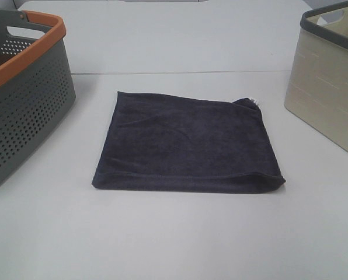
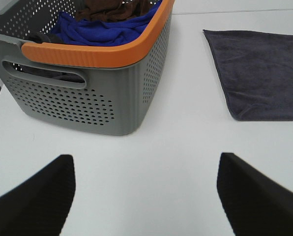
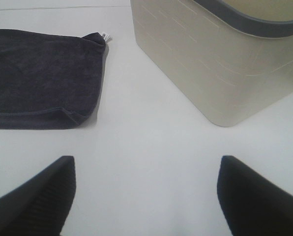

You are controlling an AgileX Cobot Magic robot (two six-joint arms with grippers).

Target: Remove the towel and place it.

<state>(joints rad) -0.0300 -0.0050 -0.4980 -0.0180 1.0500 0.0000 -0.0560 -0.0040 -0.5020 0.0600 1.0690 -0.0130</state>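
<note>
The towel (image 1: 185,143) is a dark navy-charcoal cloth, folded flat in the middle of the white table, with a small white tag (image 1: 254,101) at its far right corner. It also shows in the left wrist view (image 2: 259,71) and in the right wrist view (image 3: 41,76). Neither arm shows in the exterior high view. My left gripper (image 2: 146,196) is open and empty over bare table, in front of the grey basket and well short of the towel. My right gripper (image 3: 146,196) is open and empty over bare table, between the towel and the beige basket.
A grey perforated basket with an orange rim (image 1: 22,93) stands at the left; the left wrist view shows blue and brown cloths in it (image 2: 107,24). A beige basket with a dark grey rim (image 1: 331,87) stands at the right. A table seam runs behind the towel.
</note>
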